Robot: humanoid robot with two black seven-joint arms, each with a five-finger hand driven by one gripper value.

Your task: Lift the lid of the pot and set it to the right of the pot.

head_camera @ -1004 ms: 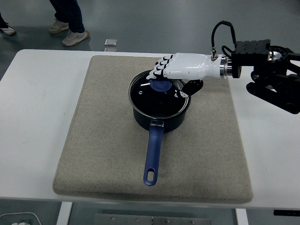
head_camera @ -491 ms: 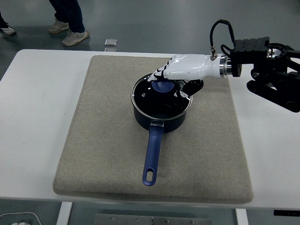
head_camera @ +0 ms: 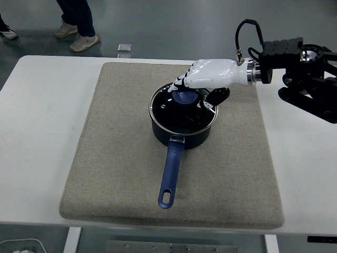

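A dark blue saucepan (head_camera: 185, 138) with a long blue handle (head_camera: 171, 169) stands in the middle of a beige mat (head_camera: 116, 137). Its handle points toward the near edge. The glass lid (head_camera: 171, 113) with a blue knob (head_camera: 184, 97) lies on the pot, seemingly a little tilted. My right hand (head_camera: 194, 90), white with black finger joints, comes in from the right. Its fingers curl over the knob with the thumb under it on the right side. The left arm is out of view.
The mat lies on a white table (head_camera: 37, 132), with bare mat to the right of the pot (head_camera: 242, 142). My black right forearm (head_camera: 305, 84) hangs over the table's right side. A person's feet (head_camera: 79, 37) stand on the floor beyond the far edge.
My right hand has closed in on the knob and drawn slightly right. Lid and pot have shifted a little right with it, and the handle's end has swung slightly left.
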